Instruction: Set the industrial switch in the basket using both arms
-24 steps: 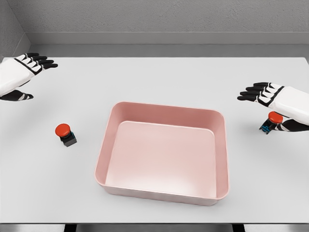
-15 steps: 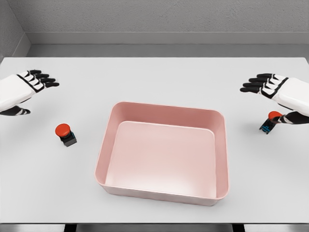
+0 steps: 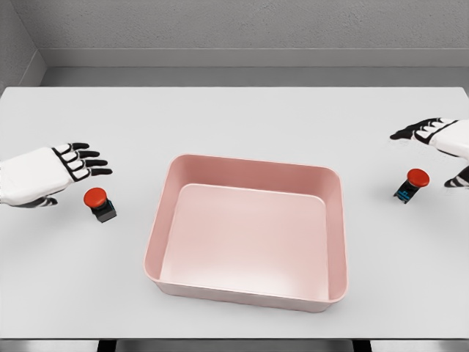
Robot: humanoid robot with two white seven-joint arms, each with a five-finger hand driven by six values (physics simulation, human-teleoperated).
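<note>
While both hands hold nothing, left hand with fingers spread just beside left industrial switch, right hand relaxed near right industrial switch, pink basket between them on white table

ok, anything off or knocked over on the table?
Nothing stands out. The pink basket sits flat and holds nothing; one red-button switch stands left of it, another right, both upright. The left robot hand and right robot hand hover open.

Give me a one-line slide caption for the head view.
Open left hand and right hand near two red-buttoned switches flanking an empty pink basket.
</note>
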